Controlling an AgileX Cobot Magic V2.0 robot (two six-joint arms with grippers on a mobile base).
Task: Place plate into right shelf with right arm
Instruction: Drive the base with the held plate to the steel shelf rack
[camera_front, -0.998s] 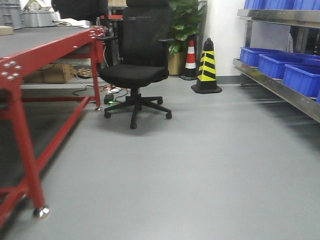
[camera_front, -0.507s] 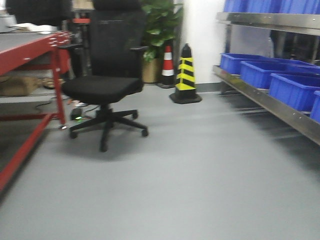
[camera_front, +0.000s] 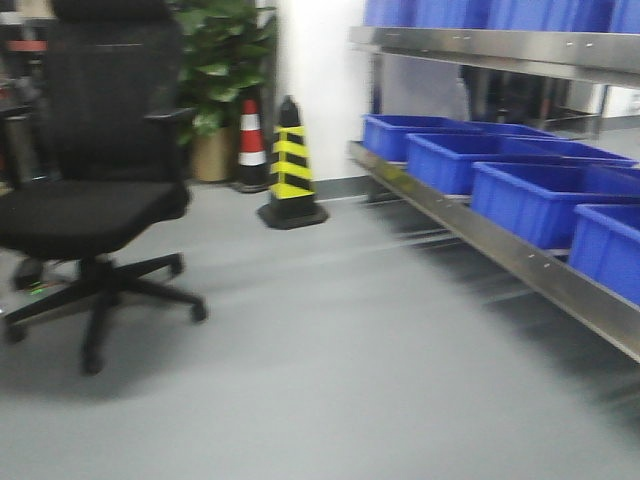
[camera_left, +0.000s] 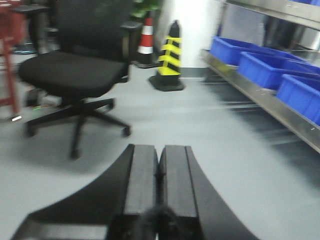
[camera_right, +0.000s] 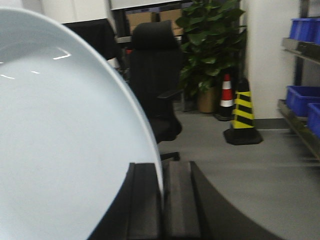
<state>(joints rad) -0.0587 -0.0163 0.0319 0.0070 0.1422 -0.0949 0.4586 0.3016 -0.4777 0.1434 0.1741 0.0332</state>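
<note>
The white plate (camera_right: 60, 135) fills the left of the right wrist view, held on edge. My right gripper (camera_right: 163, 172) is shut on its rim, one finger on each side. The right shelf (camera_front: 520, 262), shiny steel with a folded front lip, runs along the right of the front view and carries blue bins (camera_front: 530, 195); it also shows in the left wrist view (camera_left: 270, 105) and at the right edge of the right wrist view (camera_right: 302, 132). My left gripper (camera_left: 159, 155) is shut and empty, above the grey floor. Neither gripper shows in the front view.
A black office chair (camera_front: 90, 215) stands at the left. A black-and-yellow cone (camera_front: 291, 170) and a red-and-white cone (camera_front: 250, 148) stand by the white wall, beside a potted plant (camera_front: 215, 70). An upper shelf level (camera_front: 500, 45) holds more blue bins.
The view has swung right: the red table has left the frame, the chair and cones have slid left, and the steel shelf with blue bins now fills more of the right side.
</note>
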